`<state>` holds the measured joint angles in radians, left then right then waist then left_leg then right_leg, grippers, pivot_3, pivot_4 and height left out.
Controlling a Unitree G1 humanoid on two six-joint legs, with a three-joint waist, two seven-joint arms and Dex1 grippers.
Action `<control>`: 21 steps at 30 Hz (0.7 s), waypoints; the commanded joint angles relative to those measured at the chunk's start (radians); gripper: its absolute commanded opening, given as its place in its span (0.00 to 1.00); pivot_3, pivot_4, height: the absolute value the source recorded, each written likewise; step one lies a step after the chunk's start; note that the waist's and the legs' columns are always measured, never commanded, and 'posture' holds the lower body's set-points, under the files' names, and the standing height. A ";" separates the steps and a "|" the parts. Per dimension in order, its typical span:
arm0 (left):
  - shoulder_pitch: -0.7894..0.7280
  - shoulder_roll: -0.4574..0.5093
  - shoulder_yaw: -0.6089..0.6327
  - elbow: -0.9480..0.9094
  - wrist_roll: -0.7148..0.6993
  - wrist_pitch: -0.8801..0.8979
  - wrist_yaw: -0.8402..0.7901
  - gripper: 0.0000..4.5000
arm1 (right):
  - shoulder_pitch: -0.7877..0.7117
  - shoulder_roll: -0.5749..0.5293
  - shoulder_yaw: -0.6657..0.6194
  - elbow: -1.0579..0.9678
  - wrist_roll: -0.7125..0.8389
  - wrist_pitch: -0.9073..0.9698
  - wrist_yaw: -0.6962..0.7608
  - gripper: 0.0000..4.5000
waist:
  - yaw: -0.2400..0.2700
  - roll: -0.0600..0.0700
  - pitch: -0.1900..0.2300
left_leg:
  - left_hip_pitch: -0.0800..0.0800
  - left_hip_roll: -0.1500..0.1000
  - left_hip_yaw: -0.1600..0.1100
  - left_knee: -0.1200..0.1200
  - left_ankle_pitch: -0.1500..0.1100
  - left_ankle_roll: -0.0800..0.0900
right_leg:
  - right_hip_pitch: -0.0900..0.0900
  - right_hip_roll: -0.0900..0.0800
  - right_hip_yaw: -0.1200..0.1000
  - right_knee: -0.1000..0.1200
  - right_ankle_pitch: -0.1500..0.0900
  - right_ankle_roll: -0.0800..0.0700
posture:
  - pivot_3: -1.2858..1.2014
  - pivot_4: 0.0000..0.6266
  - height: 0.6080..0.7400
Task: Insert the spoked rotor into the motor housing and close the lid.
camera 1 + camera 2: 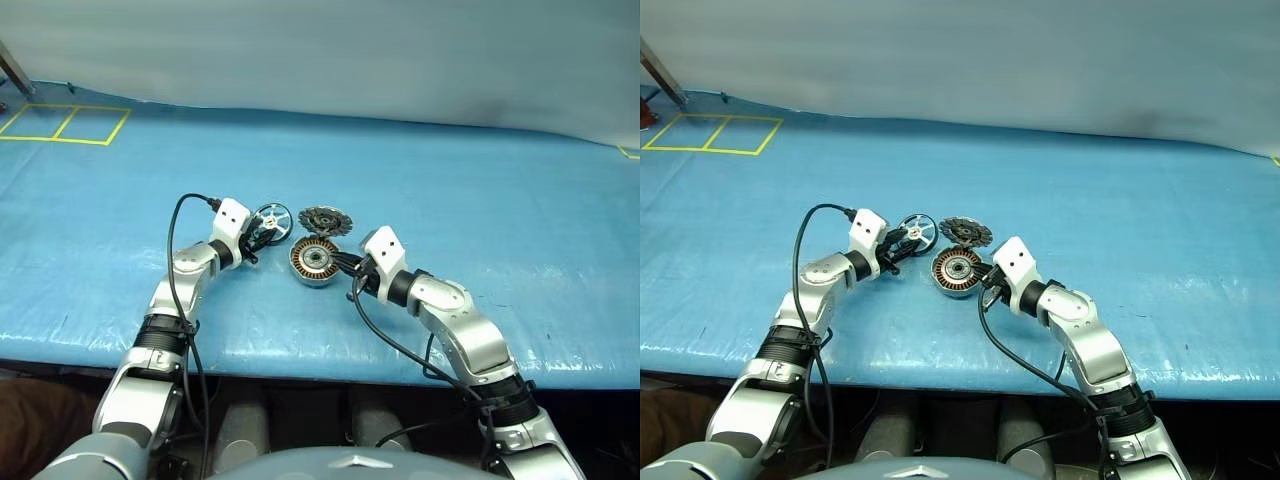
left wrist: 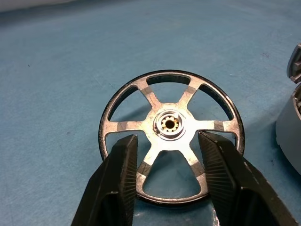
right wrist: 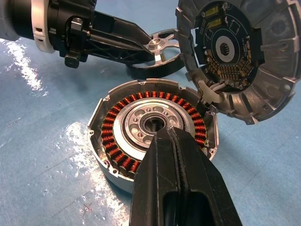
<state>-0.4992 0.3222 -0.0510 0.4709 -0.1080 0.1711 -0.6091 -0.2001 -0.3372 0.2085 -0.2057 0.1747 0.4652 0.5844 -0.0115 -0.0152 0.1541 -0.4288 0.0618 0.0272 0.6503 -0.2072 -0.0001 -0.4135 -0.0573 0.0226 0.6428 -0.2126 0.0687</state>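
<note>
both arms reach forward and inward over the table, wrists angled toward each other. the left gripper (image 2: 167,181) has its two black ridged fingers (image 2: 117,183) parted. the right gripper (image 3: 171,155) has its fingers pressed together.

Even bright light; white glare on blue mat (image 3: 28,61).

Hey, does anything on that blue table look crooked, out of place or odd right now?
Yes: the round grey finned metal lid isn't lying flat; it stands tilted beside the grey motor housing with copper windings, joined by pale wires. The shiny silver spoked rotor also stands on edge between the left hand's fingers.
</note>
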 commanded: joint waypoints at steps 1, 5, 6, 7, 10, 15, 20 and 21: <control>0.009 0.014 -0.026 0.013 0.047 0.025 0.018 0.26 | -0.006 0.001 -0.018 -0.034 0.002 -0.015 -0.010 0.00 | 0.001 0.000 -0.001 | 0.001 0.000 0.000 0.000 0.000 0.000 | 0.001 0.000 0.000 0.000 0.000 0.000 | 0.52 0.24 1.00; 0.013 0.013 -0.023 0.012 0.052 0.032 0.021 0.26 | -0.001 0.001 -0.020 -0.038 0.002 -0.013 -0.016 0.00 | 0.000 0.000 -0.001 | 0.001 0.000 0.000 0.001 0.000 0.000 | 0.001 0.000 0.000 0.000 -0.001 0.002 | 0.52 0.24 1.00; 0.014 0.013 -0.023 0.010 0.053 0.030 0.022 0.26 | 0.000 0.001 -0.020 -0.038 0.002 -0.013 -0.018 0.00 | 0.000 0.000 -0.001 | 0.001 0.000 0.000 0.001 0.001 0.000 | 0.001 0.000 0.000 0.000 -0.001 0.002 | 0.52 0.24 1.00; 0.015 0.014 -0.022 0.010 0.054 0.029 0.023 0.26 | 0.001 0.000 -0.020 -0.038 0.002 -0.013 -0.019 0.00 | 0.000 0.000 -0.001 | 0.001 0.000 0.000 0.001 0.001 0.000 | 0.001 0.000 0.000 0.000 -0.001 0.002 | 0.52 0.24 1.00; 0.018 0.014 -0.016 0.009 0.048 0.033 0.022 0.26 | 0.003 -0.002 -0.019 -0.039 0.000 -0.013 -0.022 0.00 | 0.000 0.000 -0.001 | 0.001 0.000 0.000 0.001 0.001 0.000 | 0.001 0.000 0.000 0.001 -0.001 0.002 | 0.52 0.24 1.00; 0.024 0.013 -0.009 -0.002 0.035 0.035 0.014 0.23 | 0.001 -0.001 -0.018 -0.036 -0.003 -0.015 -0.023 0.00 | 0.000 0.000 -0.001 | 0.001 0.000 0.000 0.001 0.001 0.000 | 0.001 0.000 0.000 0.001 -0.001 0.002 | 0.52 0.24 1.00; 0.047 0.026 0.045 -0.062 -0.008 0.008 0.010 0.23 | 0.003 -0.003 -0.020 -0.039 -0.004 -0.014 -0.024 0.00 | -0.003 0.000 -0.001 | 0.000 0.000 0.000 0.001 0.001 0.000 | 0.000 0.000 0.000 0.000 0.000 0.001 | 0.52 0.24 1.00; 0.057 0.031 0.059 -0.092 -0.026 0.009 -0.001 0.23 | 0.005 -0.005 -0.022 -0.041 -0.002 -0.013 -0.023 0.00 | -0.004 0.000 -0.001 | 0.000 0.000 0.000 0.000 0.001 0.000 | 0.000 0.000 0.000 0.000 0.000 0.001 | 0.52 0.24 1.00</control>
<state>-0.4652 0.3283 -0.0264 0.4231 -0.1074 0.1706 -0.6006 -0.1918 -0.3380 0.2076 -0.2079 0.1667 0.4652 0.5651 -0.0158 -0.0148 0.1531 -0.4290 0.0619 0.0273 0.6501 -0.2063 0.0001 -0.4140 -0.0574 0.0228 0.6429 -0.2122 0.0692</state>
